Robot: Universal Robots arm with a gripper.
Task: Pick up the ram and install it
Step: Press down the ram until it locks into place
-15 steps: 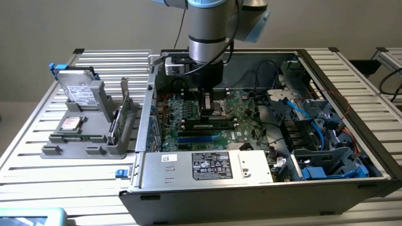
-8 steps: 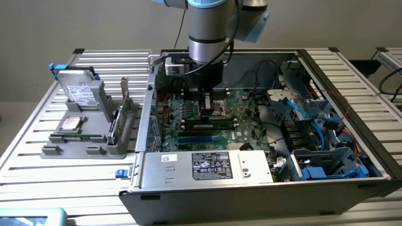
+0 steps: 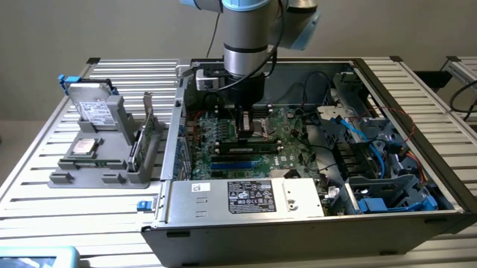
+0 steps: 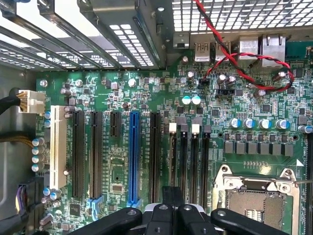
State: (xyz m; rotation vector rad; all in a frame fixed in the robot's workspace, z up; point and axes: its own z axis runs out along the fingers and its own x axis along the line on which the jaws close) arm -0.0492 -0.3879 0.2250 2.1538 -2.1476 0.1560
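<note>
The hand (image 3: 246, 127) is hanging closed inside the open computer case (image 3: 313, 220), low over the motherboard (image 4: 122, 103), gripping nothing that can be made out. The ram (image 3: 252, 150) is lying flat along a slot just near of the hand, one stick, apparently already seated; whether it is fully latched cannot be told. So the pick looks done and the install nearly so. In the wrist view four memory slots (image 4: 188, 152) are sitting beside one empty processor socket (image 4: 257, 200). One grey holder (image 3: 104, 162) is standing on the desk (image 3: 44, 212), left of the case.
</note>
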